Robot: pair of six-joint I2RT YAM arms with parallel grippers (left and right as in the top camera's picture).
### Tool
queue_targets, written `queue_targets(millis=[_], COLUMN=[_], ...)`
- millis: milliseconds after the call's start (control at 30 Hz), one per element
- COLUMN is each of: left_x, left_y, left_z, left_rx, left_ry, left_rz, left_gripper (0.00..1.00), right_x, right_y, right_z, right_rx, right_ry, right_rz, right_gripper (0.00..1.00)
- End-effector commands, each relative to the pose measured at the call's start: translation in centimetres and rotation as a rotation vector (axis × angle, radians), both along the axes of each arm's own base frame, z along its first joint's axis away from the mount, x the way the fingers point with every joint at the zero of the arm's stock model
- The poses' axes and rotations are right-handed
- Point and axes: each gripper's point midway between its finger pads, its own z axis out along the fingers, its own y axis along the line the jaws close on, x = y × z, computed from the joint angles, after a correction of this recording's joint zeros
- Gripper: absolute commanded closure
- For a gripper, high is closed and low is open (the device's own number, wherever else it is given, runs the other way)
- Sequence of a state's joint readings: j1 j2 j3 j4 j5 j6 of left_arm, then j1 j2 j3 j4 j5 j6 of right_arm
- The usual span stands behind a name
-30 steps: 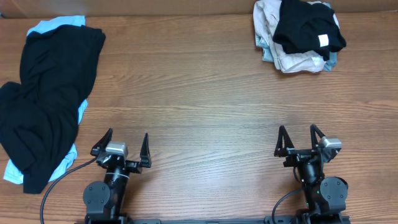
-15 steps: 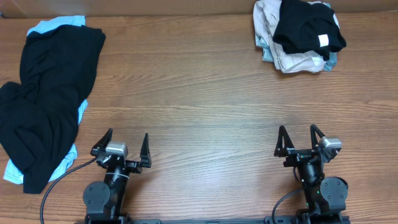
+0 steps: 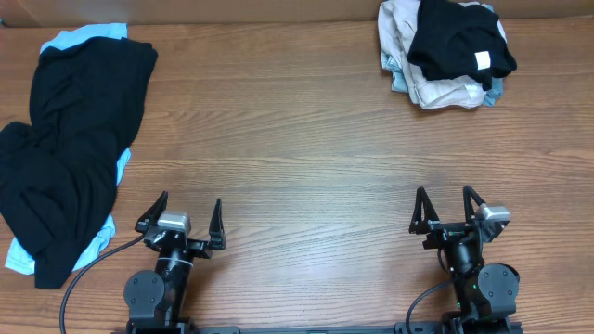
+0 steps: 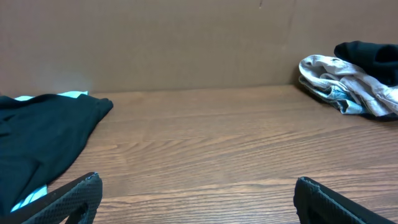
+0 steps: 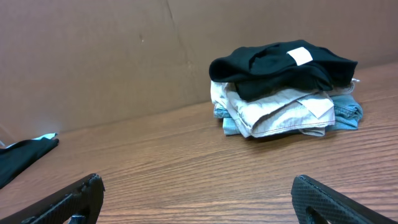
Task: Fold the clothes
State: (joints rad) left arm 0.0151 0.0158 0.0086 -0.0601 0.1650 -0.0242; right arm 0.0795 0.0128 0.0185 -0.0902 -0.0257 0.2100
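Observation:
A large plain black shirt (image 3: 65, 148) lies rumpled at the table's left edge, on top of a light blue tee (image 3: 83, 35) that shows at its edges. It also shows in the left wrist view (image 4: 37, 140). A pile of folded pieces (image 3: 450, 51), beige and light blue with a black one on top, sits at the far right; it shows in the right wrist view (image 5: 283, 90). My left gripper (image 3: 182, 215) is open and empty near the front edge, right of the black shirt. My right gripper (image 3: 447, 206) is open and empty at the front right.
A brown cardboard wall (image 4: 186, 43) closes off the far side of the wooden table (image 3: 297, 158). A black cable (image 3: 88, 264) runs from the left gripper back to the front edge.

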Motion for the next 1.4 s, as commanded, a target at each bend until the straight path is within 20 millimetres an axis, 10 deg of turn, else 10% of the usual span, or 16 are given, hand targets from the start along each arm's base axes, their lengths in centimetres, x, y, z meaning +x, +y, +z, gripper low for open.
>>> queue_targets(millis=[0,233,600,933,1367], left_x=[-0.1,-0.1,-2.2,-1.7,4.1], left_y=[-0.1,-0.1,1.5,1.6,2.0], left_z=[0.1,1.5,9.7,18.1,18.9], left_rx=[-0.01,-0.069,-0.099,-0.056,0.127], left_ry=[-0.007,-0.048,-0.103,0.046,0.609], left_rz=[-0.007,-0.004,0.09,0.097,0.064], left_gripper=[0.0,0.01,0.0,0.0,0.0], right_x=[0.0,-0.1,-3.6,-4.2,2.8], right_y=[0.0,0.5,4.6,4.6,6.3], right_z=[-0.1,0.4,11.0,18.0,16.1], right_rx=[0.008,0.011,0.048,0.051,0.084], right_ry=[-0.006,-0.024,-0.286,-0.112,0.612], right_rz=[-0.001,0.027,0.294,0.291,0.337], right_gripper=[0.0,0.0,0.0,0.0,0.0])
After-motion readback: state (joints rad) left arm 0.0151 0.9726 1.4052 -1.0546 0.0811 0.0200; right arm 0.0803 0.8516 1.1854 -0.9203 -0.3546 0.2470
